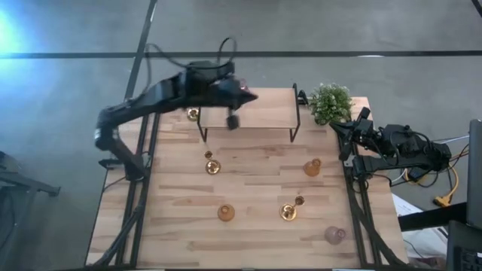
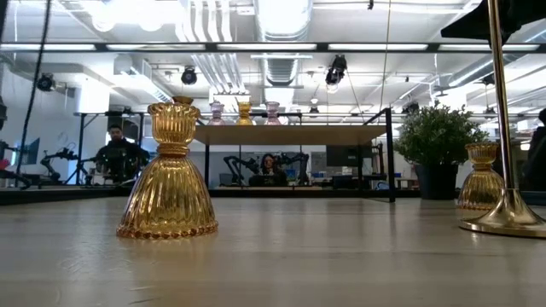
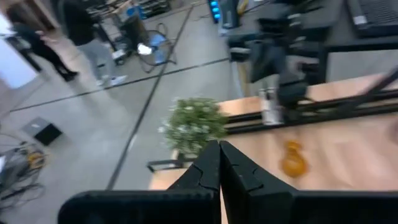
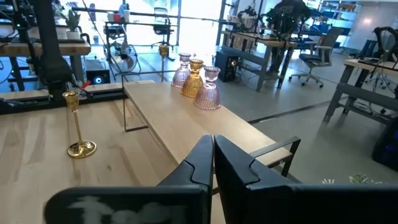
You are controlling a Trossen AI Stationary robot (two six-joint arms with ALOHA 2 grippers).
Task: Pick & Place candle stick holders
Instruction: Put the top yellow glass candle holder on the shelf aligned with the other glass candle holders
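Candle stick holders sit scattered: amber bell-shaped glass holder [image 1: 226, 213] on the table [image 1: 256, 181] near its front, another amber glass one [image 1: 312, 167] toward the right side, a pink glass one [image 1: 334, 235] at the front right corner. Shiny gold thin-stemmed candlesticks [image 1: 213, 166] stand mid-left, front centre [image 1: 288, 212] and back left [image 1: 193, 114]. Three glass holders, pink, amber, pink [image 4: 196, 77], are grouped on the raised wooden shelf [image 1: 248, 113]. Left pincer [image 1: 233, 120] hovers over the shelf's left part, fingers together, empty. Right pincer [image 1: 337, 128] waits at the right edge beside the green potted plant [image 1: 330, 102], fingers together, empty.
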